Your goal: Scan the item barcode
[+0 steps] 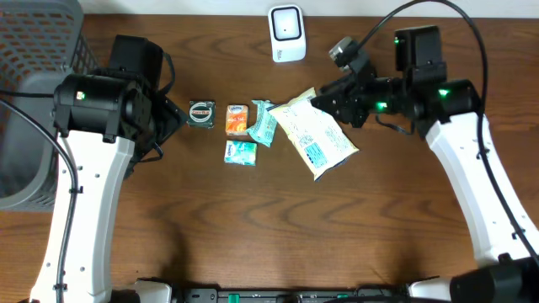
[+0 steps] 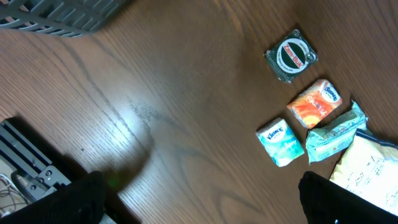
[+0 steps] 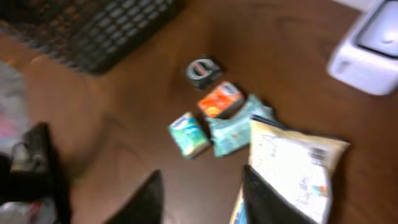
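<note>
A cream snack bag (image 1: 318, 135) with blue print lies flat right of centre, and a barcode (image 3: 314, 154) shows near its top edge. The white scanner (image 1: 286, 34) stands at the back of the table, also seen as the scanner (image 3: 367, 50) in the right wrist view. My right gripper (image 1: 323, 101) hovers at the bag's upper right corner. In its own view the right gripper (image 3: 199, 200) is open, with bare table between its fingers and the bag (image 3: 298, 174) against the right finger's outer side. My left gripper (image 1: 174, 118) is wide open left of the small items, and the left gripper (image 2: 205, 205) holds nothing.
A square green pack (image 1: 202, 113), an orange packet (image 1: 237, 120), a teal tissue pack (image 1: 240, 152) and a teal wipes packet (image 1: 263, 123) lie in a cluster left of the bag. A grey mesh basket (image 1: 34, 50) fills the back left corner.
</note>
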Tool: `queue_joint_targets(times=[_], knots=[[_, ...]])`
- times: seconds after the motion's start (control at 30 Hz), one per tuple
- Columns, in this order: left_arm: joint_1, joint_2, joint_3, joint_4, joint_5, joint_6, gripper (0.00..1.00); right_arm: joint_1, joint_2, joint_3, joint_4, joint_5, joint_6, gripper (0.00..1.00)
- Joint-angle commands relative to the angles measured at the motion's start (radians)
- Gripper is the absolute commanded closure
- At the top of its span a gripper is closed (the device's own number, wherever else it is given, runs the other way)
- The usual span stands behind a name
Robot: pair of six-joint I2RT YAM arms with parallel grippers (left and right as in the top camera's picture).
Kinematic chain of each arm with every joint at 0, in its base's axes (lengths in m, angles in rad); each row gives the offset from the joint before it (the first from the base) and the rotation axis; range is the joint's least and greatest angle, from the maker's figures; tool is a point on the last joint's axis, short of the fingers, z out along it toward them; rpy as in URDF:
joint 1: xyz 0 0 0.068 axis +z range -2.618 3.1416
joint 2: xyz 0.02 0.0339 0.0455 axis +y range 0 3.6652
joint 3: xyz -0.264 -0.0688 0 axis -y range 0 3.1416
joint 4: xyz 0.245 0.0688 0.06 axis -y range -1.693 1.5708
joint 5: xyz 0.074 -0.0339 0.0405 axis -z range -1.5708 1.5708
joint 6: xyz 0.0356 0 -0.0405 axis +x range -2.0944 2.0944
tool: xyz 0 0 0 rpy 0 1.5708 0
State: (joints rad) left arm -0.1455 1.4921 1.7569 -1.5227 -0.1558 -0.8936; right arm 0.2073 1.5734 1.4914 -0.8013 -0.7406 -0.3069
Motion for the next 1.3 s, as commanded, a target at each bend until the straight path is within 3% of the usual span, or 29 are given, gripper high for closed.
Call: queue_joint_targets(times=[0.0, 0.07, 0.17, 0.63, 0.8, 0.87, 1.03, 1.27], knots=[[0.005, 0.002, -0.002, -0.006, -0.006, -0.006, 0.02, -0.003, 0.028, -0.003, -0.003, 0.246, 0.103, 0.36], [0.005, 0.002, -0.002, -0.006, -0.006, -0.006, 0.02, -0.004, 0.051, -0.008, -0.003, 0.317, 0.140, 0.11], [0.005, 0.002, -0.002, -0.006, -0.006, -0.006, 0.02, -0.007, 0.115, -0.010, 0.000, 0.376, 0.186, 0.01], [0.005, 0.002, -0.002, -0.006, -0.006, -0.006, 0.02, -0.027, 0.522, -0.010, 0.009, 0.262, 0.205, 0.01], [0.005, 0.002, -0.002, -0.006, -0.006, -0.006, 0.02, -0.026, 0.608, -0.010, -0.006, 0.167, 0.185, 0.18], [0.005, 0.002, -0.002, -0.006, -0.006, -0.006, 0.02, -0.025, 0.615, -0.010, -0.006, 0.111, 0.174, 0.35], [0.005, 0.002, -0.002, -0.006, -0.006, -0.006, 0.02, -0.027, 0.605, -0.006, -0.003, -0.022, 0.175, 0.99], [0.005, 0.002, -0.002, -0.006, -0.006, -0.006, 0.02, -0.060, 0.509, -0.005, -0.003, -0.307, 0.112, 0.99]])
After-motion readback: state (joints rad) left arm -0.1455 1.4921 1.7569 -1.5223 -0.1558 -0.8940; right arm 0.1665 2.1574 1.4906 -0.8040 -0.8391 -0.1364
